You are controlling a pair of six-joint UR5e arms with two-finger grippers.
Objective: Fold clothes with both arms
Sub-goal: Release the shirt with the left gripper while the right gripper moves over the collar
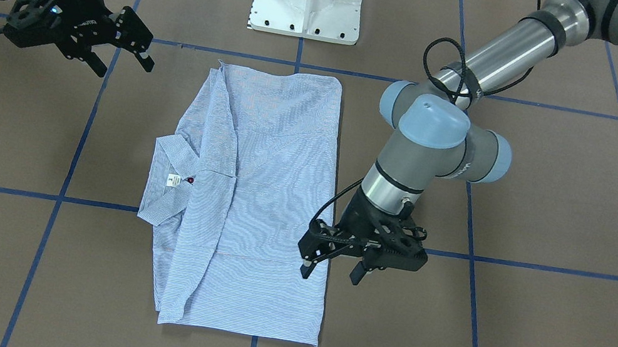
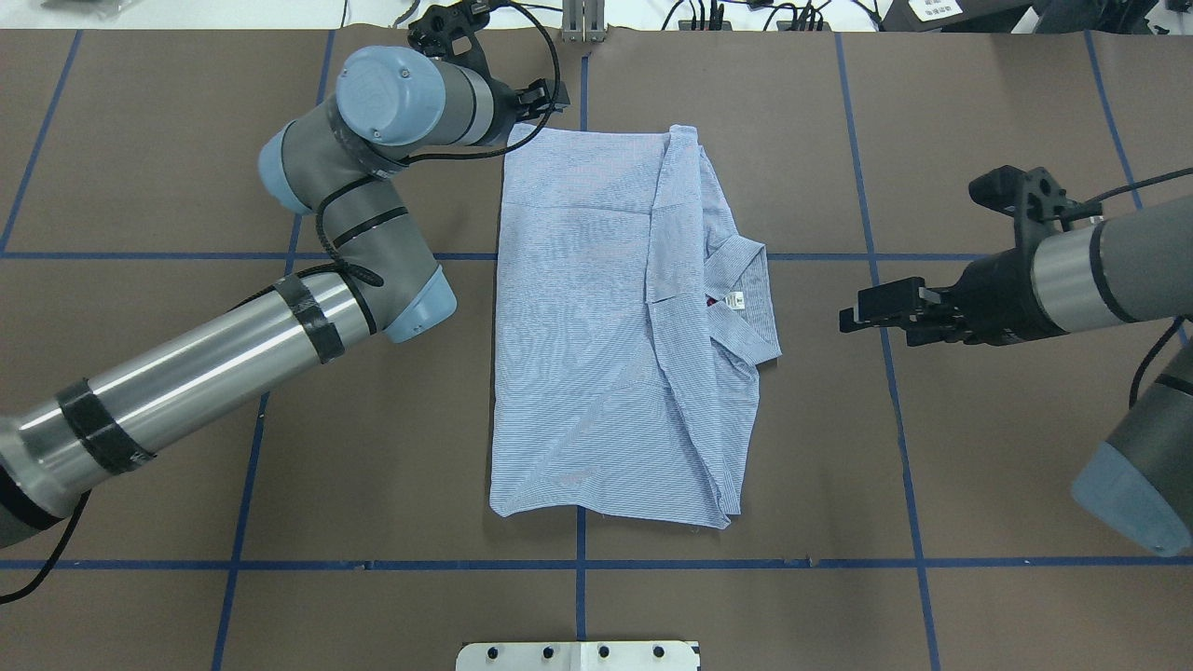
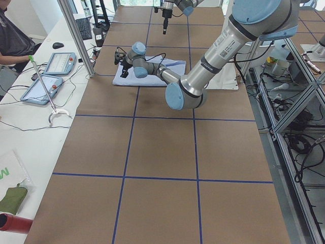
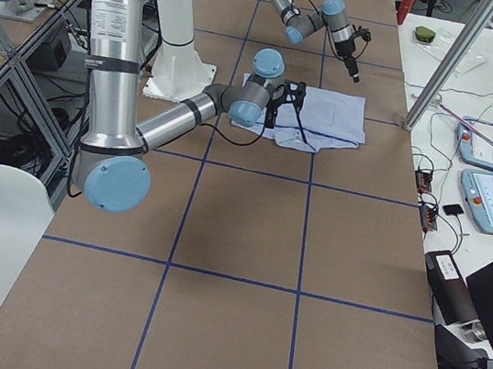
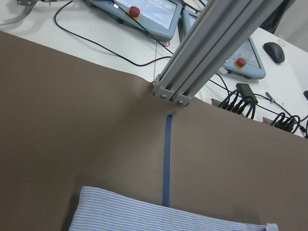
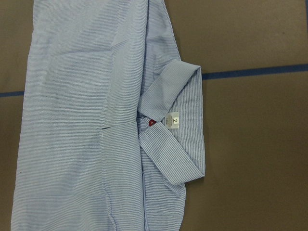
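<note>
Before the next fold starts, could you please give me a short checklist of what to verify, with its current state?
1. Left gripper empty: ok. Its jaws are apart with nothing between them, at the shirt's far corner on the robot's left.
2. Right gripper empty and off the cloth: ok. It is open, over bare table beside the shirt.
3. Sleeves tucked in: ok. The shirt lies as one rectangle.
4. Outline tidy: not ok. The collar juts past the long edge on the robot's right.
5. Left gripper's height above the cloth: clearly raised, but the exact height can't be told.
</note>
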